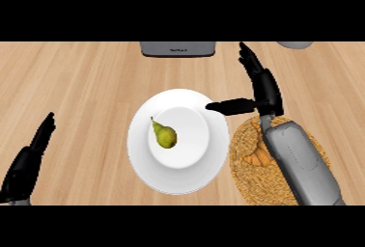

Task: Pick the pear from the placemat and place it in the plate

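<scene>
Green pear (164,135) in white plate (146,159), right hand (262,89) open beside rim — left hand (28,161) open, well apart.

1. There is 1 view, taken from the robot's head and facing steeply down onto the wooden desk (78,82).
2. The forearms enter from the lower edge, so the robot stands at the bottom of the frame.
3. It sits fairly near: the white plate (146,144) fills the middle, and the woven placemat (249,178) is cut at the bottom.
4. At the far edge, a grey appliance (177,48) is only partly in frame.
</scene>
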### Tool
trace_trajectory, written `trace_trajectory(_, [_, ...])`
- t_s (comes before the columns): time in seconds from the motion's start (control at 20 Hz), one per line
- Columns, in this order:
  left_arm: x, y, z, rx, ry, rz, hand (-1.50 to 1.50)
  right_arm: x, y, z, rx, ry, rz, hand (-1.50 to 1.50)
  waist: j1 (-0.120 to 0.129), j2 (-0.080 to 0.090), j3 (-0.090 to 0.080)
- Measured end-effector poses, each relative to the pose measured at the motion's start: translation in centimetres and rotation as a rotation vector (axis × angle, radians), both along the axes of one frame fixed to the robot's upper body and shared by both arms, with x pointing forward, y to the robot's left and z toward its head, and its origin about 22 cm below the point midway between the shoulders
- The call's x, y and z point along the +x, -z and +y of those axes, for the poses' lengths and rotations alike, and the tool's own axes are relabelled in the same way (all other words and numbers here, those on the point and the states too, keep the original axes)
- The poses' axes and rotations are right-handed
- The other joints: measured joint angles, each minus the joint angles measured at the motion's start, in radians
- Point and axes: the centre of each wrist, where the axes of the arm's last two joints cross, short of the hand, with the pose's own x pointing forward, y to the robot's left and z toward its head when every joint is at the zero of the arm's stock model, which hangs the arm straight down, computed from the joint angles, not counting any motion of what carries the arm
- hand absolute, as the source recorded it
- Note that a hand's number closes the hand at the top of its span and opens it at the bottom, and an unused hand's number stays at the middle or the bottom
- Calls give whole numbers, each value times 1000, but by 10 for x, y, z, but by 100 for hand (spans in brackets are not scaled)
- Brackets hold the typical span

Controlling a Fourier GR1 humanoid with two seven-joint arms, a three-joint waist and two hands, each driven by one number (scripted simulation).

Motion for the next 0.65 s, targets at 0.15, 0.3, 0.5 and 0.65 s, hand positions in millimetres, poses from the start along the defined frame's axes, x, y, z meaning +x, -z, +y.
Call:
trace_trajectory(0.15, [-2,-4,-1,-2,5,-2,0,2,10,-42,30,-4,-32,-150,4,0,0])
trace_trajectory(0.3, [-1,0,1,2,4,-6,0,4,17,-83,28,-16,-67,-150,7,1,0])
trace_trajectory(0.5, [1,-3,-7,2,4,-2,0,6,18,-123,18,-37,-88,-150,8,0,0])
trace_trajectory(0.65, [3,1,-8,-3,9,0,0,10,25,-142,13,-39,-87,-150,10,1,0])
